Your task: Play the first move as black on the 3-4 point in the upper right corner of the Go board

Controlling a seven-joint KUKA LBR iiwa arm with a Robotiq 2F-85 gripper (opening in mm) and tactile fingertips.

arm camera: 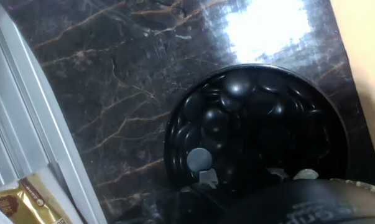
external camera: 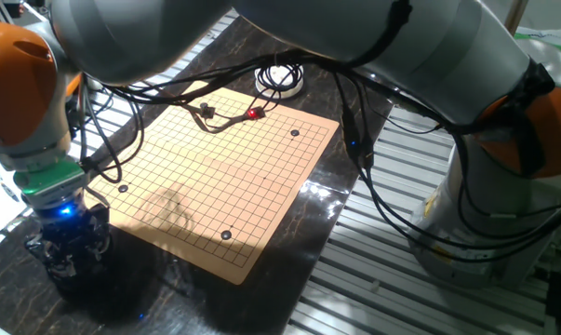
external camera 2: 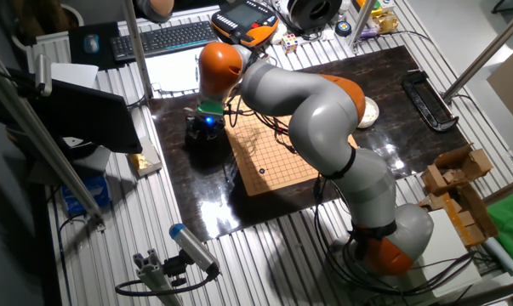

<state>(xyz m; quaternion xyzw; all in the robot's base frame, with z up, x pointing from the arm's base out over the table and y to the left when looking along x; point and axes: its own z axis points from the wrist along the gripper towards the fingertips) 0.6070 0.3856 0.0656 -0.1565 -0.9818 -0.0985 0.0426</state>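
At the far left of the one fixed view, the gripper (external camera: 68,249) hangs low over the dark marble table (external camera: 289,288), just off the 9 o'clock edge of the Go board (external camera: 220,177). The bowl beneath it is hidden in that view by the hand itself.

In the hand view, a round black bowl (arm camera: 175,121) sits on the marble, heaped with black stones (arm camera: 238,85). The heap fills the bowl from 9 o'clock round to 3 o'clock. A gold-wrapped packet (arm camera: 22,202) lies at 8 o'clock in the frame, well apart from the bowl.

Finger spacing: cannot be determined. Only dark hardware shows along the bottom of the hand view, and no stone is visibly held.

Moving right across the board, a few black stones and some cables lie on the grid. A cable with a red tip (external camera: 253,114) lies across the far edge, at about 12 o'clock.

Handling judgement: the stones look light, rigid and glossy, therefore slippery and prone to shift within the heap. Best hold is across the edges of one stone lying uppermost, such as the domed one at the bowl's 12 o'clock.
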